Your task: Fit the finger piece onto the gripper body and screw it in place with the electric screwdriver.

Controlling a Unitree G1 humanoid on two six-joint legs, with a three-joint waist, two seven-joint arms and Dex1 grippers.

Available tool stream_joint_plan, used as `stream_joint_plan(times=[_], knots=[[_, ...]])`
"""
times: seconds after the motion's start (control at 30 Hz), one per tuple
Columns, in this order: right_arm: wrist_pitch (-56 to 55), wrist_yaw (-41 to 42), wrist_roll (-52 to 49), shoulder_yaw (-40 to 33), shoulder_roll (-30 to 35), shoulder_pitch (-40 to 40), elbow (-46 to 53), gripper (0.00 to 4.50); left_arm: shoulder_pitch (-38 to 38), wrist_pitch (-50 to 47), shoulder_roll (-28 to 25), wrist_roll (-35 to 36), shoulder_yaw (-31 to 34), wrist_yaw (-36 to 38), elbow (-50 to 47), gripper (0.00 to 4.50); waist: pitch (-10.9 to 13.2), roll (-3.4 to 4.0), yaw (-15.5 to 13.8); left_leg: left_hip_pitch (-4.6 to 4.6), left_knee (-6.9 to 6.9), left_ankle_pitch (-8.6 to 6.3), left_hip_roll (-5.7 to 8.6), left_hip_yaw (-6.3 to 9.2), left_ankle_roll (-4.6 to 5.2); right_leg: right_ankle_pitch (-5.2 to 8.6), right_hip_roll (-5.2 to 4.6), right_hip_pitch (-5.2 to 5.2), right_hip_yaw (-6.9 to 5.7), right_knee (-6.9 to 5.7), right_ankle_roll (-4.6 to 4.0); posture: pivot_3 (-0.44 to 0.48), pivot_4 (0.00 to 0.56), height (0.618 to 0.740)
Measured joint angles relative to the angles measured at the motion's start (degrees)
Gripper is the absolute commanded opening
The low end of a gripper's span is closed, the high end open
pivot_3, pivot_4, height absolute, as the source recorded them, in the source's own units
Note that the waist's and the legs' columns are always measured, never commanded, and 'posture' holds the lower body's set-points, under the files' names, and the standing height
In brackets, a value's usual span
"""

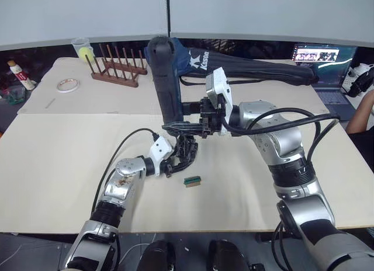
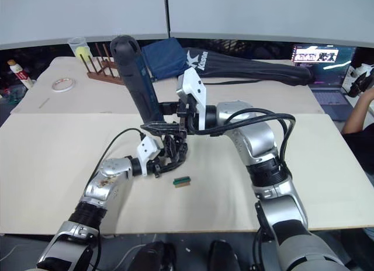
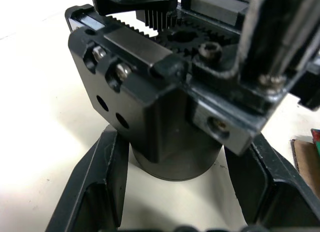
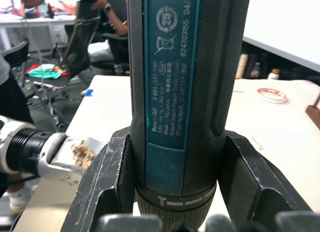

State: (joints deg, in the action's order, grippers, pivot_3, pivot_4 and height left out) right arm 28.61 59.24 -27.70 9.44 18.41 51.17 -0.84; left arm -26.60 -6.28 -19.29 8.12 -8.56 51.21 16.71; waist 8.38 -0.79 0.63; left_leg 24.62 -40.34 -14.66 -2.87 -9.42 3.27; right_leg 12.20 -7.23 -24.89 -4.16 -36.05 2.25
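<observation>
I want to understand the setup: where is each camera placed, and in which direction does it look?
Left eye: on the head, looking forward and down at the table; both arms show.
Right eye: beside it, same scene; the right tool holds the screwdriver.
Left wrist: looks along the left tool, clamped on the gripper body.
Right wrist: looks along the right tool's fingers, around the screwdriver.
Shared: the eyes and the left wrist all show the gripper body.

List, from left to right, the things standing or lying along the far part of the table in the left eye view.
White bottle with a red label → roll of tape → clear cup with something yellow inside → wooden peg rack → long black Kason bag → open laptop.
</observation>
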Motion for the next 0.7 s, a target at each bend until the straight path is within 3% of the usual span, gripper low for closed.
stream_joint_plan(times=[0.4,0.7], knots=[[1.9,-2.5,-3.6,-3.8,0.7,-2.0,5.0,1.93,-0.3,1.1,0.2,1.1,0.5,0.1,-1.7,2.27,0.0,0.00,0.0,0.35,0.00,0.04,0.05,-0.08,-0.03,-0.01,0.10,-0.25,0.00,-0.05,0.04,0.000,0.150,0.740],[1.5,0.7,-3.7,-3.1,2.8,-4.4,8.7,1.93,-0.3,1.0,1.1,0.8,-1.3,0.1,-1.3,2.27,0.0,0.00,0.0,0.34,-0.03,0.04,0.04,-0.04,-0.03,-0.02,0.10,-0.27,0.00,-0.01,0.04,0.000,0.150,0.740]])
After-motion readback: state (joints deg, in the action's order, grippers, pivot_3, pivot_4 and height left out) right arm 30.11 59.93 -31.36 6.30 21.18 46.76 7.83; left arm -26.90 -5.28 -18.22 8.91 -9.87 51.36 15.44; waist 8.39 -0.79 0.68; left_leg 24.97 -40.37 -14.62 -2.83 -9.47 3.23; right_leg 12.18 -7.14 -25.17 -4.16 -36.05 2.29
